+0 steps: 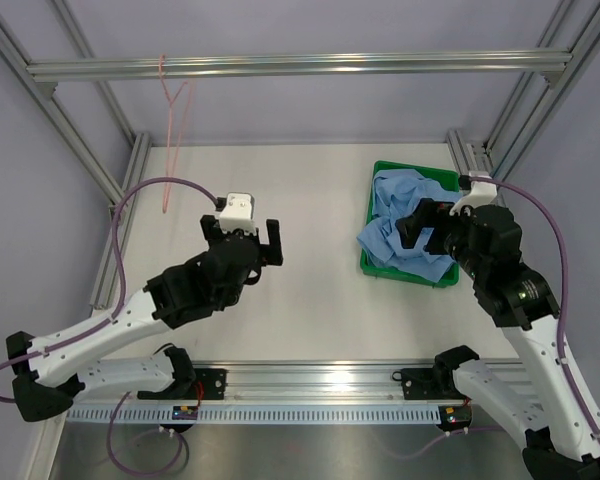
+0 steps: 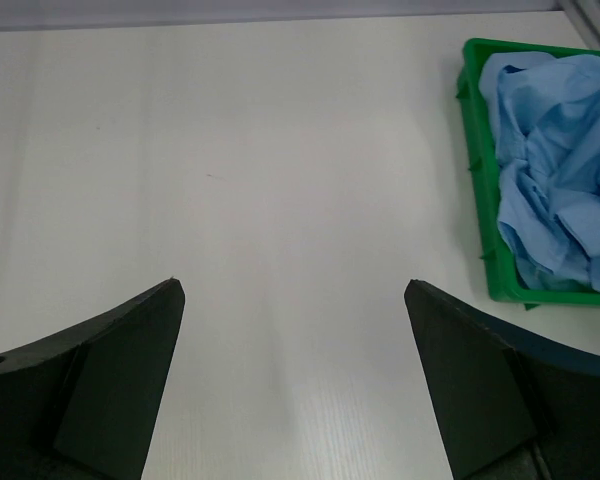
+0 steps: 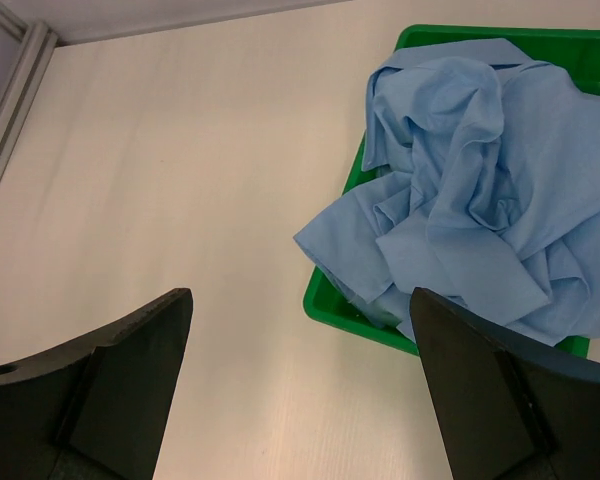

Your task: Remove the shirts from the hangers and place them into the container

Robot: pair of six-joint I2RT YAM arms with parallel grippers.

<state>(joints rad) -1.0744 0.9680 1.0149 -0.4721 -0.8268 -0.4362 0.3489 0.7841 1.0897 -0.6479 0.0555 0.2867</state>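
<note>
Left gripper [image 2: 292, 285] has its jaws spread wide, holding nothing, over bare table [image 1: 310, 190] left of centre. Right gripper [image 3: 300, 292] is just as wide apart and empty, above the green tray [image 3: 328, 306]. The light blue shirt [image 3: 460, 190] lies crumpled in that tray on the table's right side, one fold spilling over the left rim. A broad stretch of open tabletop separates the two arms. At the far left, the pink wire hanger [image 1: 173, 110] hangs bare from the overhead rail [image 1: 300, 66], well apart from both grippers
</note>
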